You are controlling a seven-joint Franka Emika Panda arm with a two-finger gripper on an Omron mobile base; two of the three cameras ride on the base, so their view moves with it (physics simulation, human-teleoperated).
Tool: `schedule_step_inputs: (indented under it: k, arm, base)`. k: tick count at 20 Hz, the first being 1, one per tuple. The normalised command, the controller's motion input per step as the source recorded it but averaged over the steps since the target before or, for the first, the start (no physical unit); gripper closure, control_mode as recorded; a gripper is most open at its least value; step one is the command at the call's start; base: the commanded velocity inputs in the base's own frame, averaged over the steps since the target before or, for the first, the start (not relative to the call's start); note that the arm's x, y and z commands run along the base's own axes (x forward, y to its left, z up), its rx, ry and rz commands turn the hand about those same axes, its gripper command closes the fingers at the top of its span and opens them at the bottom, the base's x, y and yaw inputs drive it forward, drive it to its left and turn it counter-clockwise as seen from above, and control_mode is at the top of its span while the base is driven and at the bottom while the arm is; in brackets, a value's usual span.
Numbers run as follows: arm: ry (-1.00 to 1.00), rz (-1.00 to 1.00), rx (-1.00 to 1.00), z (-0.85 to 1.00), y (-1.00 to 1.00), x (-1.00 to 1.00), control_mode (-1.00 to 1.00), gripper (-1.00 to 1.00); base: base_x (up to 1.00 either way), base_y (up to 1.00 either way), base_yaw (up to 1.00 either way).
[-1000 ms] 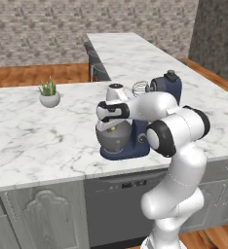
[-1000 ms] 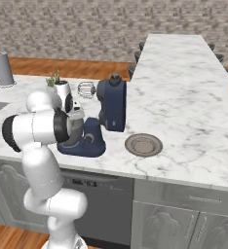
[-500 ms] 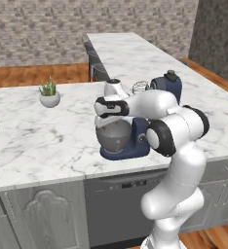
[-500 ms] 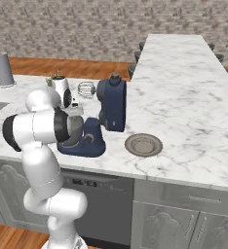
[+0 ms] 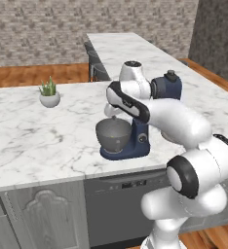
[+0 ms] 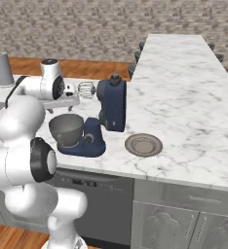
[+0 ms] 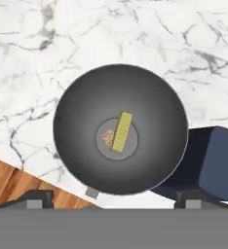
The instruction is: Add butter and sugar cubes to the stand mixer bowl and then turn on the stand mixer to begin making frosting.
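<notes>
Jaws spread wide and empty, the gripper (image 7: 114,197) hanging straight above the stand mixer bowl (image 7: 121,129), looking down into it. Bowl seated on the navy stand mixer (image 5: 135,131) base near the front edge of the marble table (image 5: 33,141), head tilted back and whisk (image 6: 85,89) lifted clear. At the bowl's bottom, a yellow butter stick (image 7: 122,132) lying with its long axis running up and slightly right in the hand view, a pale brown sugar cube (image 7: 107,138) touching its left side. Both ingredients apparently in, so switching on looks next: mixer body and knobs off to the right of the jaws. Arm arched forward over the mixer, wrist bent down.
</notes>
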Motion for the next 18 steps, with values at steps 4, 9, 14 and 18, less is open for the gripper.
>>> schedule_step_inputs:
  k: [4,9,14,18]
  arm:
    - [-0.06,0.0,0.17,0.76,-0.86,-0.76,-1.0,-1.0]
    - [-0.02,0.01,0.22,0.58,-0.97,-0.42,-1.0,-1.0]
    - [-0.05,0.03,0.2,0.2,-1.0,-0.25,-1.0,-1.0]
    - [-0.1,0.03,0.19,0.05,-0.87,-0.06,-1.0,-1.0]
  base:
    - [0.0,0.0,0.0]
    - [0.0,0.0,0.0]
    - [0.0,0.0,0.0]
    - [0.0,0.0,0.0]
